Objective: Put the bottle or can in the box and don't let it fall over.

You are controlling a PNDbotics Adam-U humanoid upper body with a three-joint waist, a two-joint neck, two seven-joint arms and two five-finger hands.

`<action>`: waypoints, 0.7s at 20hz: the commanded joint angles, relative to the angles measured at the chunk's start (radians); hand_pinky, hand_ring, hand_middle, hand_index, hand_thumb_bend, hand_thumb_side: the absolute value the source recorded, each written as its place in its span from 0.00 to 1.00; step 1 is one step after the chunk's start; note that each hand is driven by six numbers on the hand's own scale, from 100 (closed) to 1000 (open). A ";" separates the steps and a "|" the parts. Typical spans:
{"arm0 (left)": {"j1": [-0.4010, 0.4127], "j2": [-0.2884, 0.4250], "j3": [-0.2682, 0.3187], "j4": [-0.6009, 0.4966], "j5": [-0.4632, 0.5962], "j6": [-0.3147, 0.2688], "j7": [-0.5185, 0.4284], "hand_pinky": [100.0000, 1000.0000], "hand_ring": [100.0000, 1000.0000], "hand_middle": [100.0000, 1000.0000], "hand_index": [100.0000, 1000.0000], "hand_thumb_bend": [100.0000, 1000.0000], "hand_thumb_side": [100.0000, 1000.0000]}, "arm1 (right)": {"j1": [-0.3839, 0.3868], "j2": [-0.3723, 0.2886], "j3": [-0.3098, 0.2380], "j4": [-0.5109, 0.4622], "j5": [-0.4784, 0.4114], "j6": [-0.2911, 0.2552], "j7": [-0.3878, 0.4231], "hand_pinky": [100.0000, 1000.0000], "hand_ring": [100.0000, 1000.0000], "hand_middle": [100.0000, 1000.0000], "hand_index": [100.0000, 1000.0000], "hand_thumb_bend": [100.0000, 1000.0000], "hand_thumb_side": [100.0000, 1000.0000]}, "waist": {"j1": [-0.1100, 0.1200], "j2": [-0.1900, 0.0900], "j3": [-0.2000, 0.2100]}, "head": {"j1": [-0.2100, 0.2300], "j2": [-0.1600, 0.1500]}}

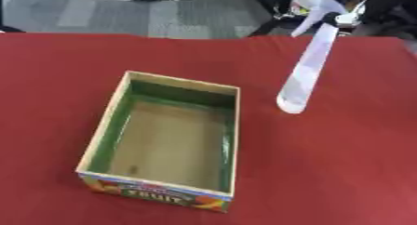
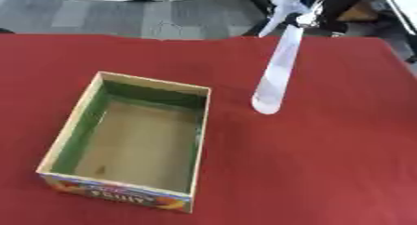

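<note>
A pale bottle [image 1: 306, 75] hangs tilted over the red surface [image 1: 342, 163], beside the open box [image 1: 167, 135]. The right hand [image 1: 330, 10] seems to grip its top, but its fingers are too blurred to tell.

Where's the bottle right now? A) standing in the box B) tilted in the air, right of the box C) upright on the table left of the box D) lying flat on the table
B: the bottle hangs tilted, held at its top near the far edge, its base right of the box, which has nothing in it.
</note>
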 commanded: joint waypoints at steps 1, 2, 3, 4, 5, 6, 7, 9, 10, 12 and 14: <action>-0.008 0.010 0.009 -0.020 0.000 -0.001 -0.001 0.63 0.75 0.75 0.75 0.03 0.66 | -0.017 -0.031 -0.014 -0.012 0.009 -0.003 -0.021 0.67 0.44 0.46 0.58 0.08 0.00 | 0.002 -0.013 0.000 | -0.003 -0.012; -0.008 0.010 0.009 -0.020 0.000 0.000 -0.002 0.63 0.75 0.75 0.75 0.03 0.66 | -0.017 -0.031 -0.014 -0.012 0.010 -0.003 -0.028 0.67 0.44 0.46 0.58 0.08 0.00 | 0.002 -0.013 0.000 | -0.003 -0.012; -0.008 0.010 0.009 -0.020 0.000 0.000 -0.002 0.63 0.75 0.75 0.75 0.03 0.66 | -0.017 -0.031 -0.013 -0.012 0.010 -0.003 -0.033 0.67 0.44 0.46 0.58 0.08 0.00 | 0.002 -0.013 0.000 | -0.003 -0.012; -0.008 0.010 0.009 -0.020 0.000 0.000 -0.002 0.63 0.75 0.75 0.75 0.03 0.66 | -0.017 -0.031 -0.013 -0.012 0.010 -0.003 -0.036 0.67 0.44 0.46 0.58 0.08 0.00 | 0.002 -0.013 0.000 | -0.003 -0.012; -0.008 0.010 0.009 -0.020 0.000 0.000 -0.002 0.63 0.75 0.75 0.75 0.03 0.66 | -0.017 -0.031 -0.012 -0.011 0.010 -0.004 -0.038 0.67 0.44 0.46 0.58 0.08 0.00 | 0.002 -0.013 0.000 | -0.003 -0.012; -0.008 0.010 0.009 -0.020 0.000 0.000 -0.003 0.63 0.75 0.75 0.75 0.03 0.66 | -0.017 -0.031 -0.012 -0.011 0.010 -0.004 -0.039 0.67 0.44 0.46 0.58 0.08 0.00 | 0.002 -0.013 0.000 | -0.003 -0.012; -0.008 0.010 0.009 -0.020 0.000 -0.001 -0.003 0.63 0.74 0.75 0.75 0.03 0.66 | -0.017 -0.031 -0.013 -0.012 0.010 -0.004 -0.042 0.64 0.40 0.42 0.52 0.06 0.00 | 0.002 -0.013 -0.001 | -0.004 -0.012; -0.008 0.010 0.009 -0.020 0.000 -0.002 -0.003 0.63 0.74 0.75 0.75 0.03 0.66 | -0.017 -0.032 -0.014 -0.014 0.016 -0.008 -0.057 0.63 0.39 0.40 0.50 0.07 0.00 | 0.001 -0.014 -0.001 | -0.006 -0.012; -0.008 0.009 0.009 -0.020 0.000 -0.002 -0.004 0.63 0.74 0.75 0.75 0.03 0.66 | -0.017 -0.032 -0.014 -0.015 0.018 -0.011 -0.064 0.63 0.38 0.40 0.49 0.07 0.00 | 0.001 -0.014 -0.001 | -0.006 -0.012; -0.008 0.009 0.010 -0.020 0.001 -0.003 -0.004 0.63 0.74 0.75 0.75 0.03 0.66 | -0.017 -0.031 -0.012 -0.018 0.023 -0.019 -0.074 0.62 0.37 0.39 0.48 0.09 0.00 | 0.001 -0.014 -0.001 | -0.008 -0.012; -0.008 0.009 0.010 -0.020 0.001 -0.003 -0.004 0.63 0.74 0.75 0.75 0.02 0.66 | -0.016 -0.031 -0.010 -0.020 0.029 -0.028 -0.079 0.61 0.34 0.36 0.45 0.09 0.00 | 0.001 -0.013 0.000 | -0.009 -0.011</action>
